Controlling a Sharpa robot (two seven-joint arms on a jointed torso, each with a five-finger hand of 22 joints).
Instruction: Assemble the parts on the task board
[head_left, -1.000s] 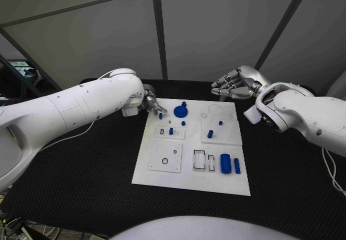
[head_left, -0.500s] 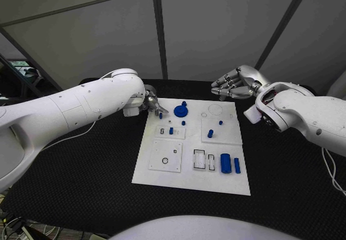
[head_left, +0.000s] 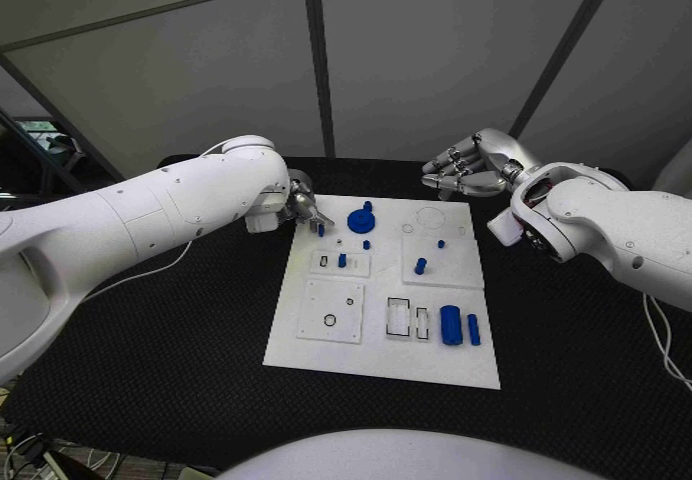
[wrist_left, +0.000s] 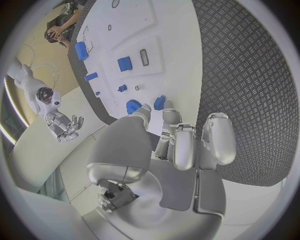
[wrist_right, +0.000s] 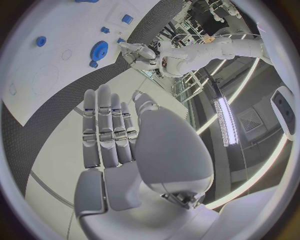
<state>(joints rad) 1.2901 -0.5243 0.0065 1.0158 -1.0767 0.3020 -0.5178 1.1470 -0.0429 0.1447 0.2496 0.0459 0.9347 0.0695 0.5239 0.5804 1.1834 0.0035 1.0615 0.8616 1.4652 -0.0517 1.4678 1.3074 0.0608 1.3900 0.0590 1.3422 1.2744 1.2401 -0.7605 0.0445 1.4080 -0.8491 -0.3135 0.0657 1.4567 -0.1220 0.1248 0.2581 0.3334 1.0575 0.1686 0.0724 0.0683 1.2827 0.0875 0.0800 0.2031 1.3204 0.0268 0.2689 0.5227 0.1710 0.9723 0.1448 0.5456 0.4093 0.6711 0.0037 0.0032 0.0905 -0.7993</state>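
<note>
Grey wall panels (head_left: 433, 70), dark seams

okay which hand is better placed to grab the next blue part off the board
Likely the left. The left robot hand sits at the board's far left corner, its fingertips right by a small blue part and the blue gear. The right robot hand hangs beyond the far edge, fingers spread, holding nothing.

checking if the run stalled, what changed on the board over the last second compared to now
Hardly anything visibly changed. The left hand stays at the far left corner of the white board, its fingers by a small blue piece; whether it grips that piece cannot be told. The right hand still hovers, open, past the board's far edge. The blue gear and the other blue pieces lie where they were.
</note>
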